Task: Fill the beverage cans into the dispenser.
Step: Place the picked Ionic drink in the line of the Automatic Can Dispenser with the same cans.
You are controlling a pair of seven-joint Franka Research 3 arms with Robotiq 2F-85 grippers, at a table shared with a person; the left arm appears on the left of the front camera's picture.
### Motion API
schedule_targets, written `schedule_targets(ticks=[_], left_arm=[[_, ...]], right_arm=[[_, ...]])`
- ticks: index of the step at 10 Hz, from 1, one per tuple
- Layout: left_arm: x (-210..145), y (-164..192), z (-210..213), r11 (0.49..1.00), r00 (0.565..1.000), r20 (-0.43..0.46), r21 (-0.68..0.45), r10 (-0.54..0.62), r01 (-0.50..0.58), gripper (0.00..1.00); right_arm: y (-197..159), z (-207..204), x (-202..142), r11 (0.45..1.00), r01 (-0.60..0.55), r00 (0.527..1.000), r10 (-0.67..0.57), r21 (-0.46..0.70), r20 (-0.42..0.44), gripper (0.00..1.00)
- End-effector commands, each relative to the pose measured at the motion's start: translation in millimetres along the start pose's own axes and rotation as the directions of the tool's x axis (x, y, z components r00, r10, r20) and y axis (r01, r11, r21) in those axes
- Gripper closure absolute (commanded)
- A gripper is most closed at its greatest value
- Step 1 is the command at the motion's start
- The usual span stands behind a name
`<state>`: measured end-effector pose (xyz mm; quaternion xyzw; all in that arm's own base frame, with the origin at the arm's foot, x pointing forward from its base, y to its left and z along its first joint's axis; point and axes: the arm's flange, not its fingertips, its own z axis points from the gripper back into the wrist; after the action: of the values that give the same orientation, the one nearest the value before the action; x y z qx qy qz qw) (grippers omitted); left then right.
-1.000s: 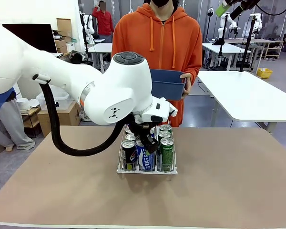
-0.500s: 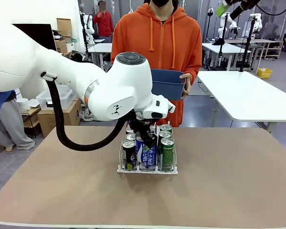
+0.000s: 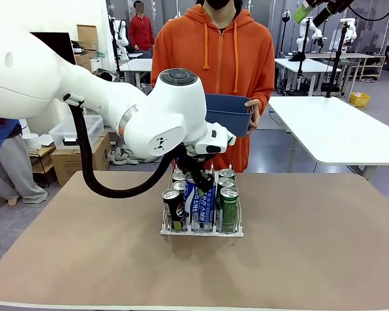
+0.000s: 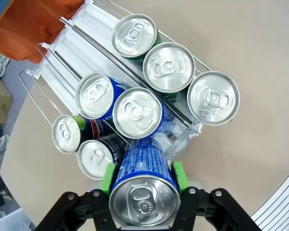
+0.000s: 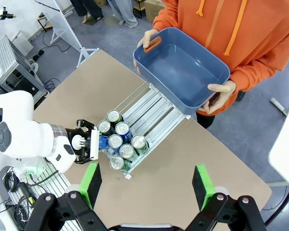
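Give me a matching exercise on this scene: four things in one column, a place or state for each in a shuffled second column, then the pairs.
Things:
1. left gripper
2. right gripper
3. blue tub
4. dispenser

Places or states:
A. held in the person's two hands
B. open, high above the table
C. shut on a blue-and-white can
D. on the table, cans standing in its lanes

Pairs: 1-C, 2-B, 3-A, 4-D
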<state>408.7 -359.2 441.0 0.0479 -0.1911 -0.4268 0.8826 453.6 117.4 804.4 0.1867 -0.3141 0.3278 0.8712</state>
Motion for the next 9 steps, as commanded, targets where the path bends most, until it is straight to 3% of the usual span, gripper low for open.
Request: schedule_targets(ticks=[1, 5, 9], left_arm=[[10, -9, -21, 0.994, 0.995, 0.100, -0.112, 0.010, 0.001, 0.43], [11, -15, -22, 0.979, 0.995, 0.101, -0.205, 0.005, 0.016, 0.43], [6, -8, -42, 0.994, 0.998, 0.065, -0.111, 0.010, -0.002, 0.43]], right_arm=[[0, 1, -1, 1.000, -0.001, 1.000, 0.001, 0.001, -0.002, 0.00], [0, 1, -1, 1.000, -0.001, 1.000, 0.001, 0.001, -0.002, 0.00], [0, 1, -1, 1.000, -0.001, 1.000, 0.001, 0.001, -0.002, 0.00]])
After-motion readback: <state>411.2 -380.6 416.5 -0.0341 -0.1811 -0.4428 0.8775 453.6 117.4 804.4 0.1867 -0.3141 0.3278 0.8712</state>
